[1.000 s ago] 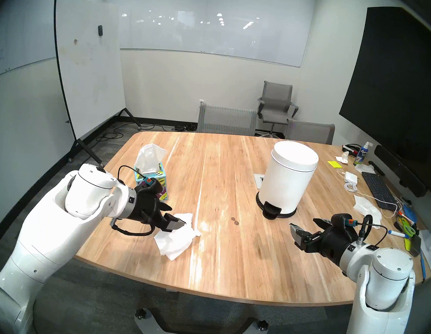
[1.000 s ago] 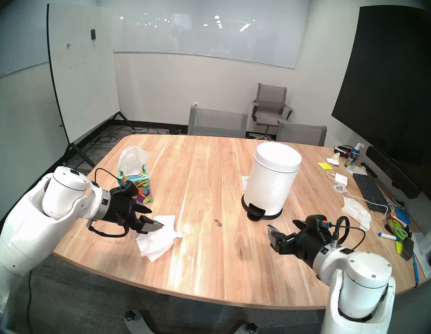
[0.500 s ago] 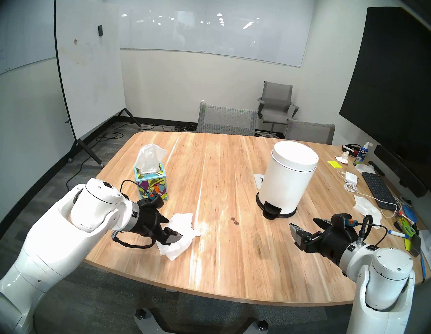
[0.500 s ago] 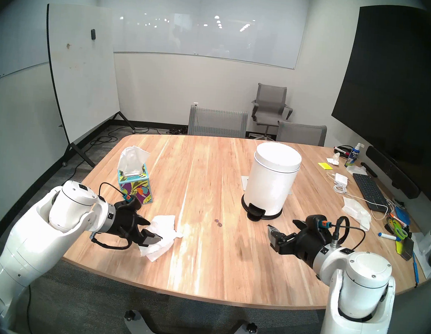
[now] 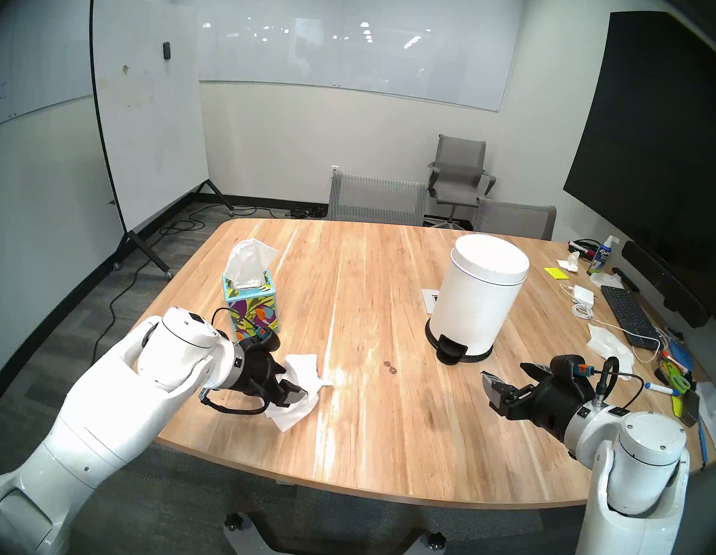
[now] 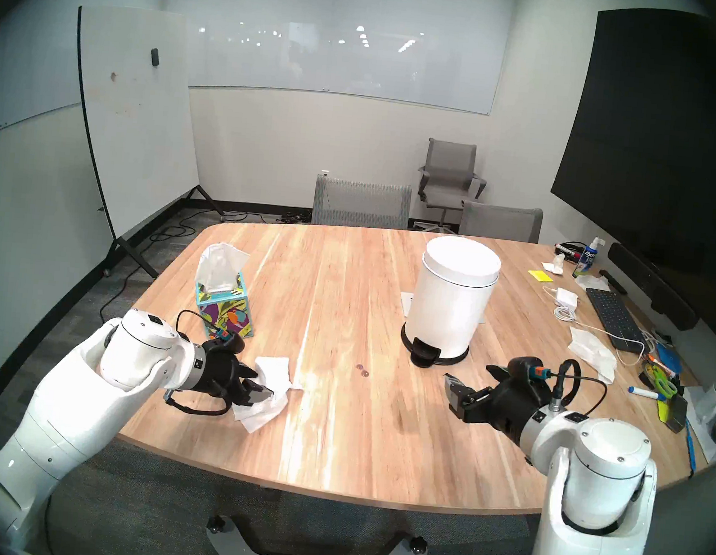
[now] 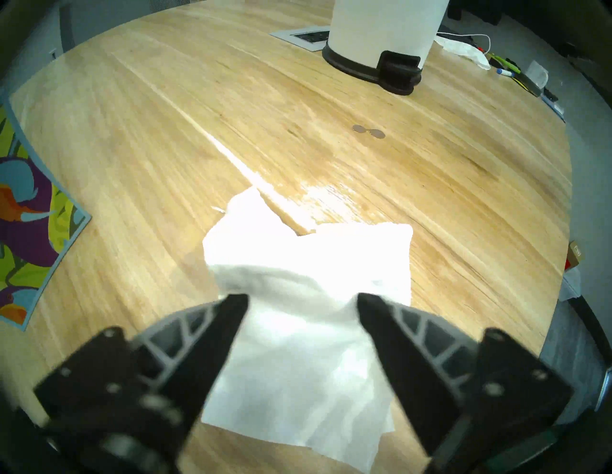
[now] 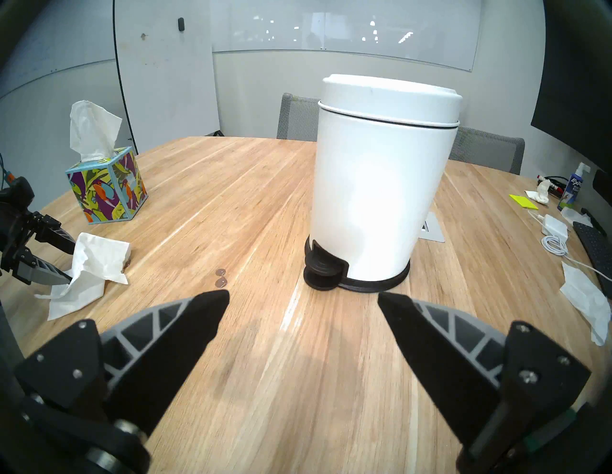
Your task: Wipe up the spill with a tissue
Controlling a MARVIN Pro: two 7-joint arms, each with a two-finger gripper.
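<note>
The tissue (image 5: pixel 302 378) (image 6: pixel 272 375) (image 7: pixel 308 264) (image 8: pixel 96 261), a crumpled white sheet, lies on the wooden table (image 5: pixel 377 436) at the near left. My left gripper (image 5: pixel 295 384) (image 6: pixel 262 385) (image 7: pixel 303 301) (image 8: pixel 68 263) is open and low over it, one finger on each side, with the sheet bunched up between them. The spill (image 5: pixel 389 367) (image 6: pixel 362 370) (image 7: pixel 367 130) (image 8: pixel 220 277) is two small brown spots to the right of the tissue, uncovered. My right gripper (image 5: pixel 505 372) (image 6: pixel 468 373) (image 8: pixel 303 298) hovers open and empty, right of the spill.
A leaf-print tissue box (image 5: pixel 250 300) stands behind the left gripper. A white pedal bin (image 5: pixel 477 298) stands behind the spill and the right gripper. A keyboard (image 5: pixel 627 313), loose tissues (image 5: pixel 609 342), pens and cables crowd the right edge.
My left arm has swung nearer and lower, bringing its open fingers down around the tissue, which has bunched up a little. The right arm has not moved.
</note>
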